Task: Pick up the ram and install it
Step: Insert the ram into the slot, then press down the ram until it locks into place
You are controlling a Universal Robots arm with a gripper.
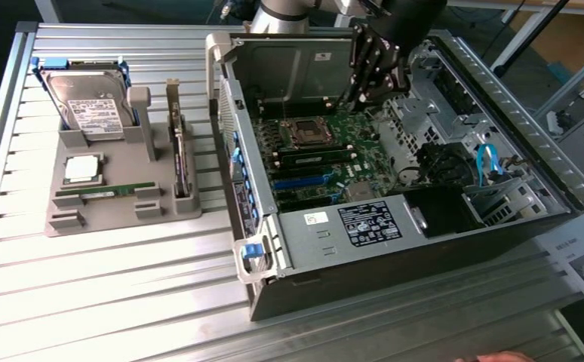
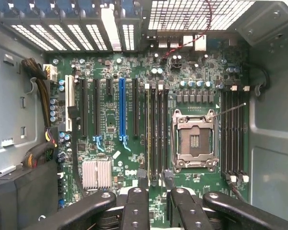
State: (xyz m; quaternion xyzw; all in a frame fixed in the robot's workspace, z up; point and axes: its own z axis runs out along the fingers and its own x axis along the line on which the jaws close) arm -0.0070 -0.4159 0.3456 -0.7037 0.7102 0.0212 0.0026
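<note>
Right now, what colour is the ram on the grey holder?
Green. The ram shows best in the exterior view.

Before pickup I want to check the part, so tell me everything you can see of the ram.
The ram is a long, narrow green circuit-board stick with small dark chips. It lies lengthwise in a slot of the grey holder, beside the silver processor chip, on the exterior view's left of the open computer case. Only the holder touches it. The gripper hangs over the case.
</note>
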